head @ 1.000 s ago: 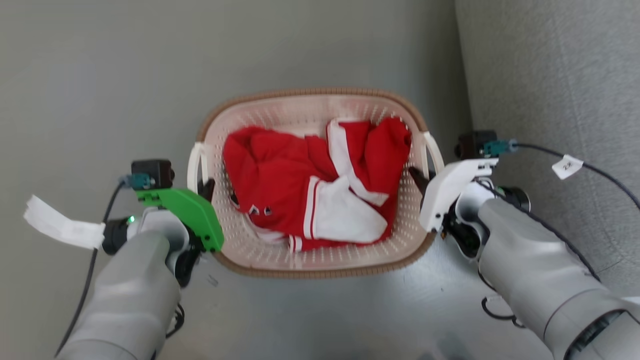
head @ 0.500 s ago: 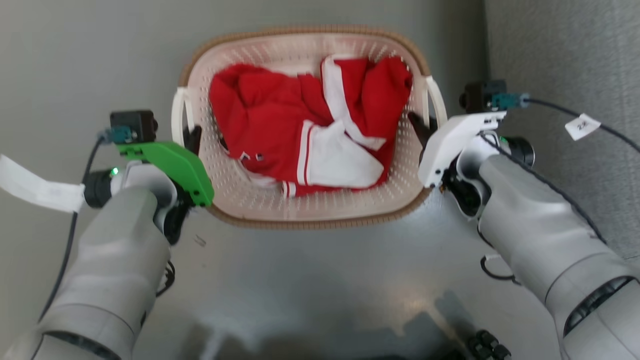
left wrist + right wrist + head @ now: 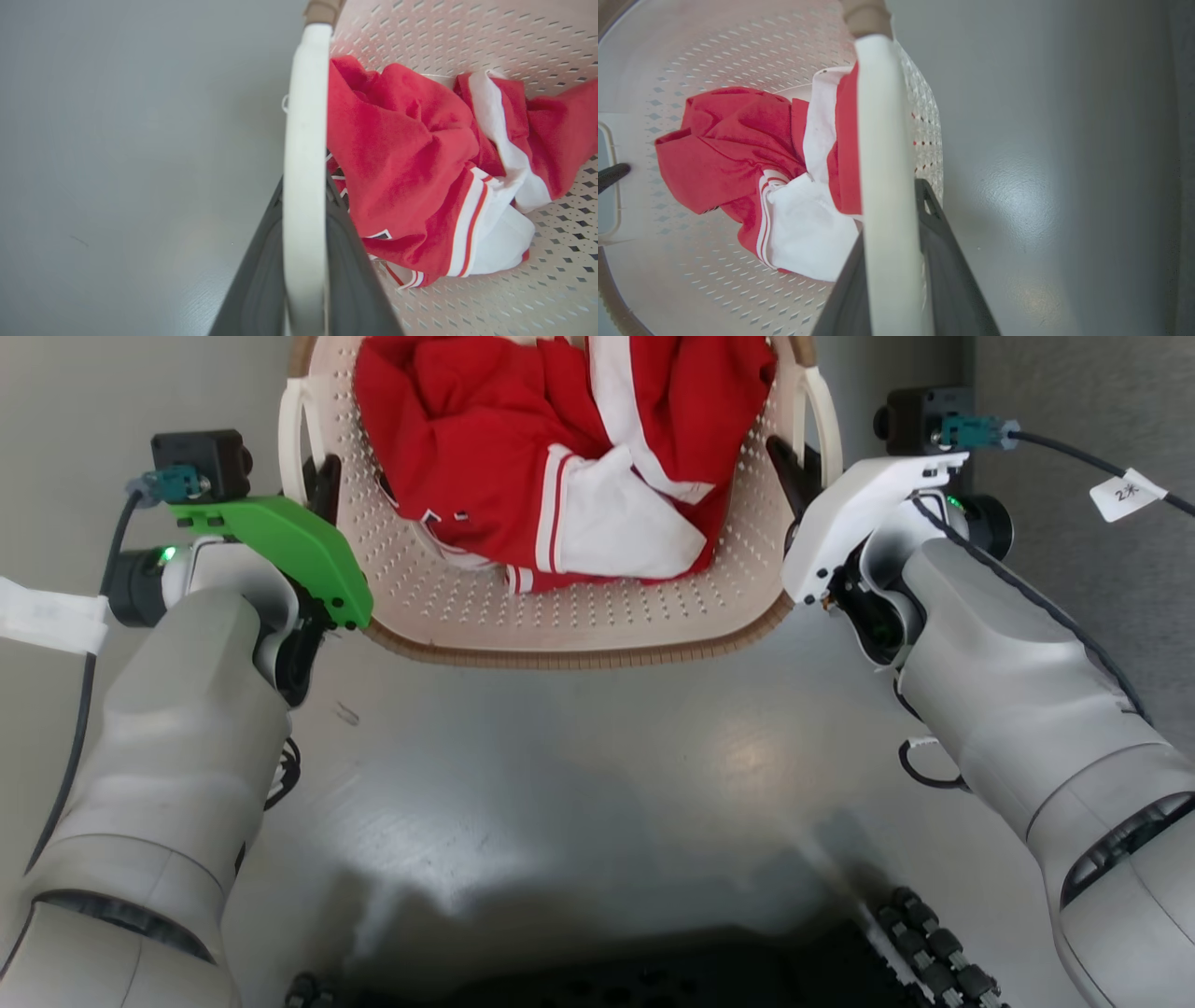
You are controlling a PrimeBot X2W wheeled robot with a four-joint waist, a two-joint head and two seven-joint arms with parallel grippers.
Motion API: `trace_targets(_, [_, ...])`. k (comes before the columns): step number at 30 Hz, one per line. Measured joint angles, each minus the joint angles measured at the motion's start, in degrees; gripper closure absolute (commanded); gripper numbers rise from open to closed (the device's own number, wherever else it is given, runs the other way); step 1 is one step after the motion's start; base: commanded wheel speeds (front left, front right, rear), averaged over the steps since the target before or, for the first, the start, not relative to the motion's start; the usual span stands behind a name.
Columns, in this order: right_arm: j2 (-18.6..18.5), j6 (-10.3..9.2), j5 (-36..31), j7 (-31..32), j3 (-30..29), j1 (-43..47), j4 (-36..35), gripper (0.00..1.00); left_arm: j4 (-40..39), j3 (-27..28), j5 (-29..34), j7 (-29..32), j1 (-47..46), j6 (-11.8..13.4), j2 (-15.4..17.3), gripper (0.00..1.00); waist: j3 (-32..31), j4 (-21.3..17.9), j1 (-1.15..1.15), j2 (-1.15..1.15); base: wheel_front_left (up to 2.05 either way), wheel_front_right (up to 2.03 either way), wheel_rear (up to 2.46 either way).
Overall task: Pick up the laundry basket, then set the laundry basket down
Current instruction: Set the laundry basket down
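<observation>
The laundry basket sits at the top middle of the head view, cut off by the top edge, with the grey floor below it. Whether it is touching the floor or hanging a bit above it can't be told from these angles. Both arms have it by the side loops. The left gripper, the one with the green cover, is clamped on the left handle, and in the left wrist view that white loop runs straight up between the two dark fingers. Same deal on the other side: the right gripper, under its white cover, is closed on the right handle, and the right wrist view shows the loop pinched between its fingers. Inside the basket is a crumpled red and white garment with striped trim; it has a couple of small dark marks near one edge, too tiny to read. As for writing, there's a white tag on the right arm's cable that reads "2" plus a second character that can't be made out. A bigger white tag hangs off the left arm's cable, with nothing legible on it.
</observation>
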Motion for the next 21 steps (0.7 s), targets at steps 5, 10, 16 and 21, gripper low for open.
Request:
trace_targets(5, [0.0, 0.00, 0.0, -0.7, 0.3, -0.4, 0.1, 1.00, 0.5, 0.0, 0.1, -0.3, -0.7, 0.0, 0.0, 1.00, 2.5, 0.1, 0.00, 0.00, 0.00, 0.00, 0.00])
trace_targets(10, [0.2, 0.00, 0.0, -1.5, 0.9, -0.5, 0.4, 1.00, 1.4, 0.0, 0.5, -1.0, -0.8, 0.0, -0.1, 1.00, 4.9, 0.3, 0.00, 0.00, 0.00, 0.00, 0.00])
trace_targets(16, [0.2, 0.01, 0.0, -1.7, 1.2, -1.0, 1.0, 1.00, 1.7, -0.1, 0.6, -1.6, -1.6, 0.0, -0.4, 1.00, 5.6, 0.4, 0.00, 0.00, 0.00, 0.00, 0.00])
trace_targets(21, [0.2, 0.01, 0.1, -2.1, 1.5, -1.3, 1.2, 1.00, 1.9, 0.0, 0.6, -1.8, -1.9, 0.0, -0.6, 1.00, 5.8, 0.4, 0.00, 0.00, 0.00, 0.00, 0.00])
